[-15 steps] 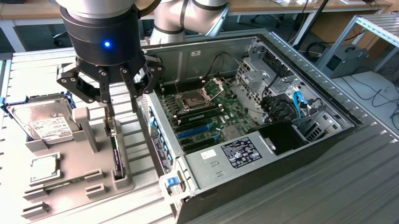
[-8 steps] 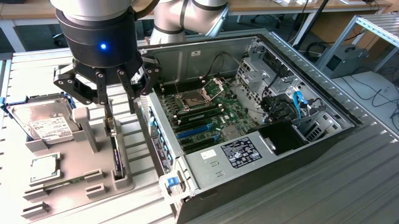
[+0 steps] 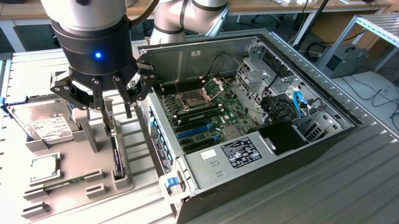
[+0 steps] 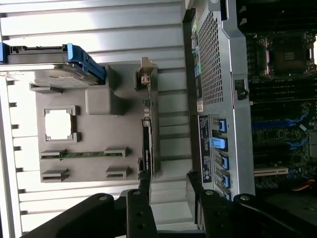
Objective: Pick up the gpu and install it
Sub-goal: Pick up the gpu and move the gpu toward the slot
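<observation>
Grey tray point(image 3: 74, 161); tool point(image 3: 112, 111) wide open over gpu point(image 3: 116, 154), empty.

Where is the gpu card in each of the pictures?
Exterior view: the gpu stands on edge in the gray holder, below the gripper, on the exterior view's left.
Wrist view: the gpu stands along the holder's edge nearest the computer case.
Both show the silver hard drive.

Open case point(image 3: 187, 56) at the exterior view's right, motherboard point(image 3: 206, 112) exposed inside, power supply point(image 3: 240, 154) just beside it. At the left, grey tray point(image 3: 74, 161) holding hard drive point(image 3: 46, 123), processor point(image 3: 42, 167) and memory stick point(image 3: 65, 182), each in its own slot.
</observation>
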You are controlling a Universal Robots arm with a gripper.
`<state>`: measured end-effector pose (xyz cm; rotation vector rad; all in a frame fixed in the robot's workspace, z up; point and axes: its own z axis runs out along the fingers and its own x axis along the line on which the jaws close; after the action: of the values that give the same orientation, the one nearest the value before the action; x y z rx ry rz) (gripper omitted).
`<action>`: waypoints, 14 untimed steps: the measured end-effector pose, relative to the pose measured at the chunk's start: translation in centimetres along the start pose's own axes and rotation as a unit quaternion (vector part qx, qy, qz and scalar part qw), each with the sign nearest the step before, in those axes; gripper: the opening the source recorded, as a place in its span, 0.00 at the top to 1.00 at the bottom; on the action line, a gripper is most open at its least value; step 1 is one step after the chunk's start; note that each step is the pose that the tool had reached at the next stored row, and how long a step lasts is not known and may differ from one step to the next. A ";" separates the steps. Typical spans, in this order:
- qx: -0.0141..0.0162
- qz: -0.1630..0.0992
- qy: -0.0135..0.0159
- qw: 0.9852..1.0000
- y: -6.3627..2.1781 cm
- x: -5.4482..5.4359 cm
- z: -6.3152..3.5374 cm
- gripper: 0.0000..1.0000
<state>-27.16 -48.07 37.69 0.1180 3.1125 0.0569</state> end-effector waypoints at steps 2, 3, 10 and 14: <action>0.000 0.000 0.000 1.000 -0.03 0.2 0.34 0.58; 0.000 0.000 0.000 1.000 -0.03 0.2 0.46 0.58; 0.000 0.000 0.000 1.000 -0.21 1.6 2.57 0.58; 0.000 0.000 0.000 1.000 -0.23 1.6 3.00 0.58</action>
<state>-28.72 -48.07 34.64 0.1182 3.1124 0.0564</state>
